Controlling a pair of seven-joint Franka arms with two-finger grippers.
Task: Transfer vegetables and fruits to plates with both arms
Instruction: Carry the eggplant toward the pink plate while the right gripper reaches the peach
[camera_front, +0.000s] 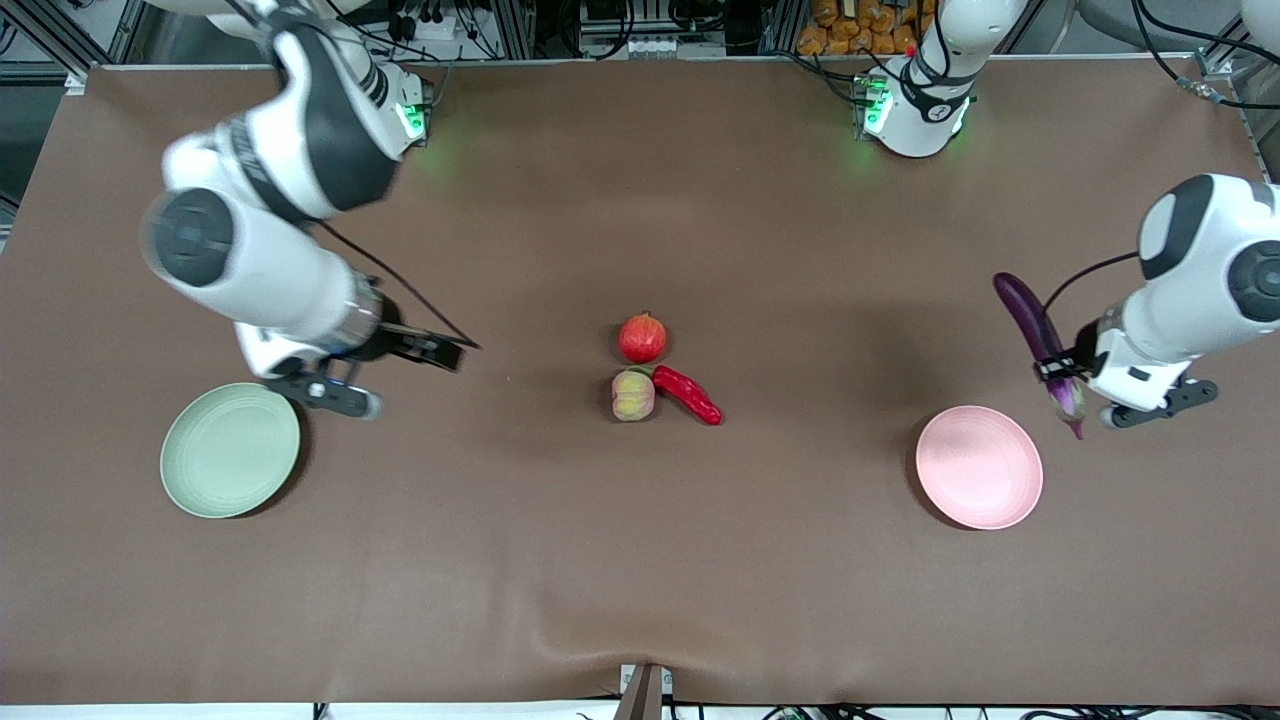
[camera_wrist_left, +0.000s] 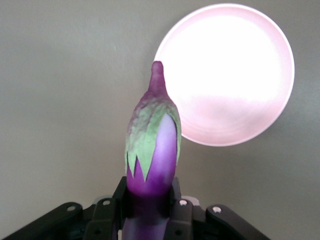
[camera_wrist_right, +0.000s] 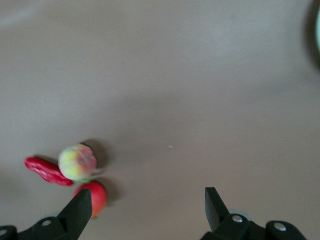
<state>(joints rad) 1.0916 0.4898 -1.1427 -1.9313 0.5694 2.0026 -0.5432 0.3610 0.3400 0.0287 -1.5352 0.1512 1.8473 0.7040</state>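
**Left claw holds eggplant up beside pink plate; right claw spread wide over bare tabletop**

Green plate (camera_front: 230, 450) sits on the brown tabletop (camera_front: 640, 560) at the right arm's end, nothing on it. Right arm comes down from its base at the top of the front view, elbow bent out, forearm angled in toward the middle of the tabletop. Right claw (camera_front: 440, 352) is in the air over bare tabletop between the green plate and the fruits. In the right wrist view the right claw (camera_wrist_right: 147, 207) is released, fingers (camera_wrist_right: 77, 210) far apart, nothing between them.

Mid tabletop: apple (camera_front: 642, 338) is farthest from the front camera, peach (camera_front: 632, 395) just nearer than it and touching or almost touching, chili pepper (camera_front: 687, 394) lying slanted beside the peach, stem end tucked between the two fruits. All three also show in the right wrist view: chili pepper (camera_wrist_right: 47, 171), peach (camera_wrist_right: 77, 162), apple (camera_wrist_right: 94, 197).

Pink plate (camera_front: 980, 467) lies at the left arm's end, nothing on it. Left arm reaches in from the edge of the front view, wrist pointed toward the middle. Left claw (camera_front: 1058, 370) is clenched on the eggplant (camera_front: 1040, 335) near its stem end, holding it off the tabletop, tilted, stem end lower, just beside the pink plate. Left wrist view: eggplant (camera_wrist_left: 152, 145) clamped between the fingers (camera_wrist_left: 179, 210), green cap and stem pointing toward the pink plate (camera_wrist_left: 225, 75).
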